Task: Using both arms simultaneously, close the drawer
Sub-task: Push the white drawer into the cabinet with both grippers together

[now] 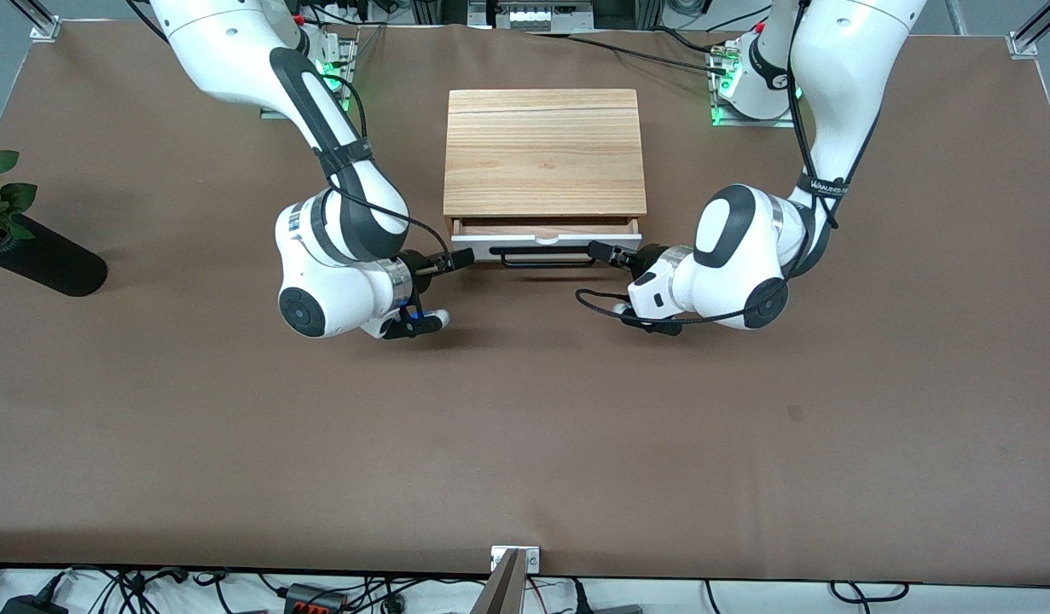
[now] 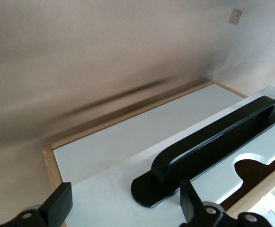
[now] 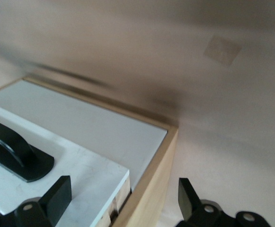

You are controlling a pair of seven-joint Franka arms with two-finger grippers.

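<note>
Drawer (image 1: 545, 241): white front, black bar handle (image 1: 548, 258), reddish-brown wood inside. Box top (image 1: 544, 152) above it: light wood grain. Surface (image 1: 525, 426) plain brown. Both claws black: left claw (image 1: 600, 251), right claw (image 1: 461, 259).

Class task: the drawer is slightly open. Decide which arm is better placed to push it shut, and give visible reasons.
Neither alone: the left gripper and right gripper, both open, each sit at one end of the drawer front panel, flanking the handle. Both are equally placed to push.
</note>
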